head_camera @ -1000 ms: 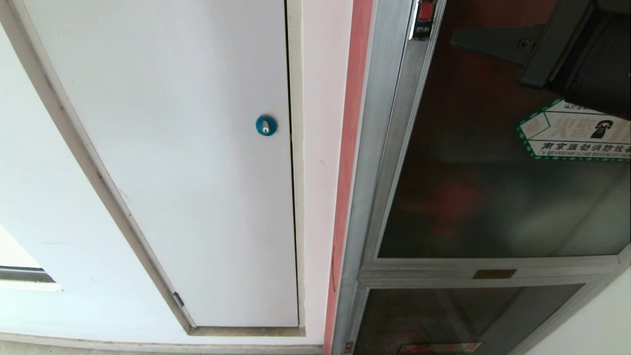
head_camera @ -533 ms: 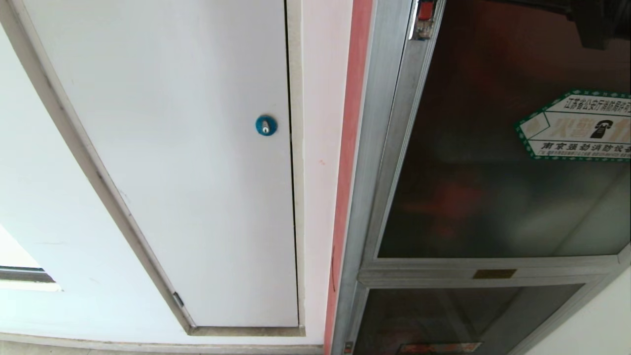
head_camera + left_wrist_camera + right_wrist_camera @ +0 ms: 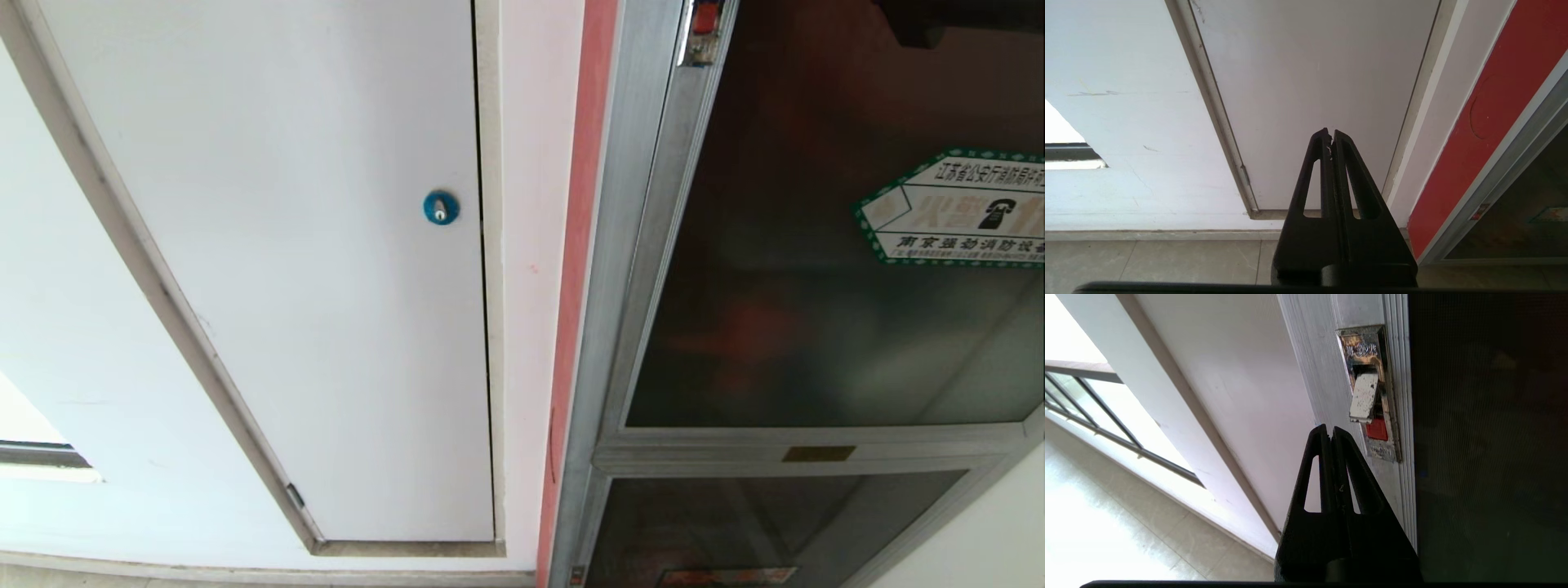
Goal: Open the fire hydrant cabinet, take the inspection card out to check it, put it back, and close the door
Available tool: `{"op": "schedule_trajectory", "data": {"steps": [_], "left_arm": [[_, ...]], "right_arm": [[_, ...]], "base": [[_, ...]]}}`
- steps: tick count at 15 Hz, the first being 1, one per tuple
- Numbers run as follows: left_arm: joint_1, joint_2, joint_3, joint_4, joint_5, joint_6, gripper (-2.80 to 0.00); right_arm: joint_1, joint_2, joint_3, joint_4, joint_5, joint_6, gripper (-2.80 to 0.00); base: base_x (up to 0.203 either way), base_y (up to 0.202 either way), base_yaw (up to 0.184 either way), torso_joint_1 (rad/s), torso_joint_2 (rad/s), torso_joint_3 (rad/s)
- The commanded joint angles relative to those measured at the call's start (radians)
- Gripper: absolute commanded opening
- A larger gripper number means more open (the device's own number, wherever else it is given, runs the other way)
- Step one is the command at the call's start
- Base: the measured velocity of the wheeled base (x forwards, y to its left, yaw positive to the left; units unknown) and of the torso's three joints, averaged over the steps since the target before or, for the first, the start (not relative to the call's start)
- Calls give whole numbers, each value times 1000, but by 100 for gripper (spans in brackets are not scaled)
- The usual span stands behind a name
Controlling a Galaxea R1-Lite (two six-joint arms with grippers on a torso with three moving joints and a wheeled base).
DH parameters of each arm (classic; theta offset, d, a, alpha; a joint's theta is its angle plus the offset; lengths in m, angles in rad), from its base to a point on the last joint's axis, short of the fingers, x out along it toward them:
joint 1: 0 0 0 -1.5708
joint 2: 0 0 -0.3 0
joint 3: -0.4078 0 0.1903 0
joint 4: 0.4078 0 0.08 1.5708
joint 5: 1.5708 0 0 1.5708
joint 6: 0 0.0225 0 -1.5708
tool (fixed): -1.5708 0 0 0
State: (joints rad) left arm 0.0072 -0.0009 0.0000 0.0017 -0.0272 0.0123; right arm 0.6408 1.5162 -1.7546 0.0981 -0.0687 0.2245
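Door (image 3: pixel 824 245) unlatched but still shut, right pincer (image 3: pixel 1330 428) clenched (empty), raised beside latch (image 3: pixel 1372 404), left pincer (image 3: pixel 1330 132) clenched.

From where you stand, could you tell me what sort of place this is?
Probably a building corridor: a wall-mounted fire hydrant cabinet with its dark glass door, a white door beside it, tiled floor.

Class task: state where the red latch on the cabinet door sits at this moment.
In the head view, the red latch sits at the top edge, on the left frame of the door. In the right wrist view it lies just beyond the shut right gripper.
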Motion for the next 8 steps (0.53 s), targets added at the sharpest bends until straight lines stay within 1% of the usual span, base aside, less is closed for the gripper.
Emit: {"op": "schedule_trajectory", "data": {"steps": [1,8], "left_arm": [[0,1,0,0,0,0,-280],[0,1,0,0,0,0,-280]], "right_arm": [[0,27,-24,0,0,1,-280],[-39,36,-32,3,1,0,-280]], "base": [[0,0,0,0,0,0],[0,0,0,0,0,0]]}}
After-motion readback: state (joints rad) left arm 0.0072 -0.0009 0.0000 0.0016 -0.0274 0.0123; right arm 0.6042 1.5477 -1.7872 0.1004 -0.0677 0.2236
